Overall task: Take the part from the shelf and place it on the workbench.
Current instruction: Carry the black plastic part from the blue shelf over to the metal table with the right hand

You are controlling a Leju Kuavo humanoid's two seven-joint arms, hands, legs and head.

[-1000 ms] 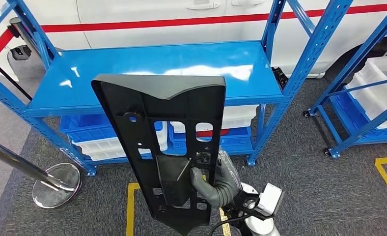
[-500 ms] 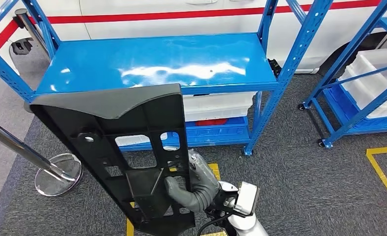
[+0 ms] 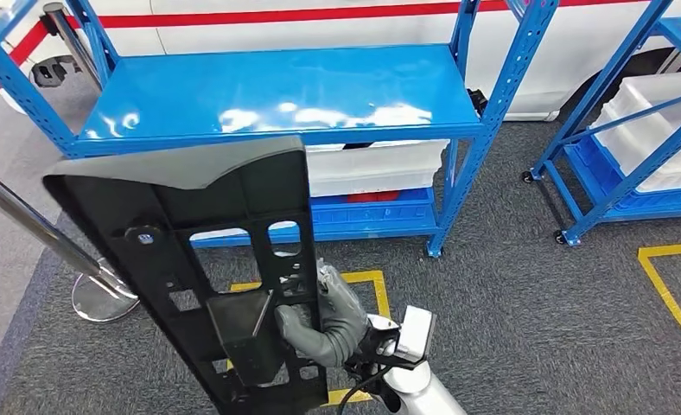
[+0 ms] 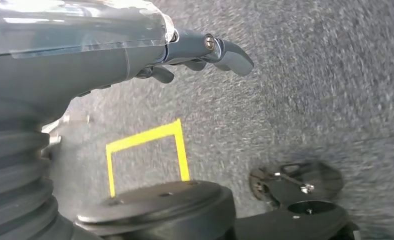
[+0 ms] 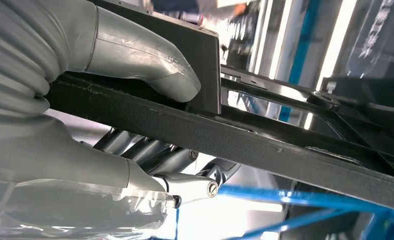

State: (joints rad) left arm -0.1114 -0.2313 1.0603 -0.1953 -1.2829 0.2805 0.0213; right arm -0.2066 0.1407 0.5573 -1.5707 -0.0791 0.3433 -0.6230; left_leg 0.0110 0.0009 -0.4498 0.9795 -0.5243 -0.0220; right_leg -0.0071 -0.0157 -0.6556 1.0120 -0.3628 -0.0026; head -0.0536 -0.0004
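Part (image 3: 190, 259) off the shelf (image 3: 276, 91) — my right hand (image 3: 324, 320) grips it, left hand (image 4: 185, 55) empty, fingers loosely curled; next, carry it to the table.

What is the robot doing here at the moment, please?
The right hand grips a long black part near its lower end, holding it upright in front of a blue shelf, whose top deck is bare. The left hand hangs over the carpet, holding nothing. The part is not yet set down on anything.
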